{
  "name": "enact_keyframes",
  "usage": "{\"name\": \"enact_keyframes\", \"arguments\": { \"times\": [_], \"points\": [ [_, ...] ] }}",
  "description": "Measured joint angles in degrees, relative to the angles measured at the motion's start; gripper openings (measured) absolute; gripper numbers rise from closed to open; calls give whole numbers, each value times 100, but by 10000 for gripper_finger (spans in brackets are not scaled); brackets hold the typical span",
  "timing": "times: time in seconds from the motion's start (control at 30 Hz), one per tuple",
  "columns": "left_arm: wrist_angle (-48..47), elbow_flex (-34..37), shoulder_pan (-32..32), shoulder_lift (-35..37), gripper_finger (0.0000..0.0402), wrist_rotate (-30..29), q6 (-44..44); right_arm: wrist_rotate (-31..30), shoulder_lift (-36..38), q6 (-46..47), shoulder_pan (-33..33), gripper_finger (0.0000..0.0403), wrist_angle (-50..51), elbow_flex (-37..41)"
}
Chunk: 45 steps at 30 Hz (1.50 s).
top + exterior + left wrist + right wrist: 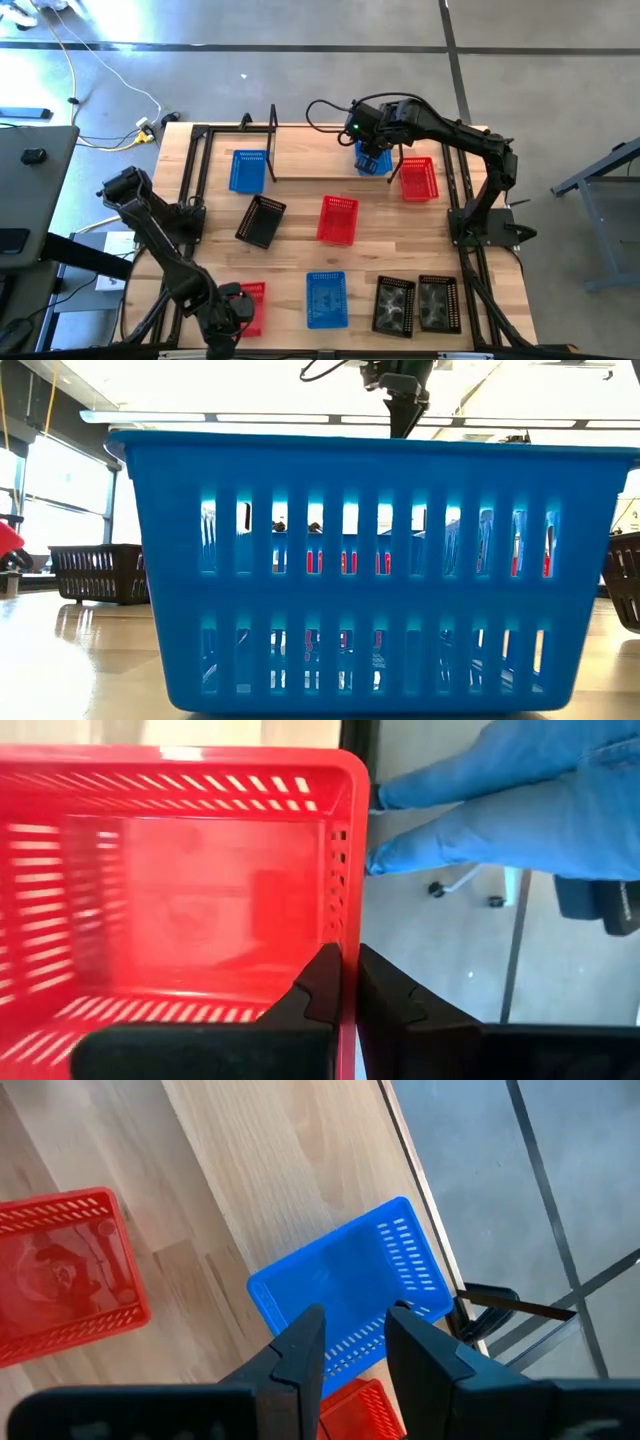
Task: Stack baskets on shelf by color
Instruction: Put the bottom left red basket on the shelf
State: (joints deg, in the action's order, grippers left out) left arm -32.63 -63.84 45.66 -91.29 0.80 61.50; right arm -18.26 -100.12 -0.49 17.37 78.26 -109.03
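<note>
The left gripper (347, 995) pinches a red basket's (180, 890) wall; only its wrist view shows a person's legs in blue jeans (520, 800) just beyond. The right gripper (355, 1345) hovers over a blue basket (350, 1285) at the table's far edge, a red one (419, 178) beside it.

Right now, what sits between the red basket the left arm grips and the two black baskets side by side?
A blue perforated plastic basket, seen in the high view.

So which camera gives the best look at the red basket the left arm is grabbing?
The left wrist view: the red basket fills the picture, with the left gripper and its jaws shut on the side wall. The high view shows only part of it beside the arm at the table's near edge. The low and right wrist views don't clearly show it.
</note>
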Motion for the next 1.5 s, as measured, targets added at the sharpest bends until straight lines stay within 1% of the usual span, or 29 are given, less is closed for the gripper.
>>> {"name": "enact_keyframes", "arguments": {
  "times": [0.27, 0.4, 0.6, 0.77, 0.87, 0.97, 1.1, 1.3, 1.5],
  "points": [
    [-1130, -761, -309, 0, 5, -300, -325, 13, 0, -316, -7, 94, 0, 0],
    [-1476, -1060, -587, 0, 5, -560, -651, 31, 0, -448, -7, 94, 0, 0],
    [-1908, -1405, -1040, 1, 5, -792, -1426, 42, 0, -450, -7, 94, 0, 0],
    [-2577, -1621, -1434, 55, 5, -1015, -2228, 42, 0, -420, -7, 94, -2, 0],
    [-2984, -1660, -1699, 153, 5, -1228, -2698, 44, 0, -228, -7, 94, -4, 0],
    [-3118, -1673, -2013, 291, 5, -1490, -3121, 44, 0, -62, -7, 94, -4, 0],
    [-3060, -1674, -2463, 488, 5, -1840, -3827, 44, 0, 144, -7, 94, 4, 0],
    [-3060, -1671, -3181, 580, 5, -2081, -4882, -23, 0, 562, -7, 94, 20, 0],
    [-3049, -1671, -3911, 579, 5, -2445, -5714, -32, 0, 864, -7, 94, 22, 0]
  ]
}}
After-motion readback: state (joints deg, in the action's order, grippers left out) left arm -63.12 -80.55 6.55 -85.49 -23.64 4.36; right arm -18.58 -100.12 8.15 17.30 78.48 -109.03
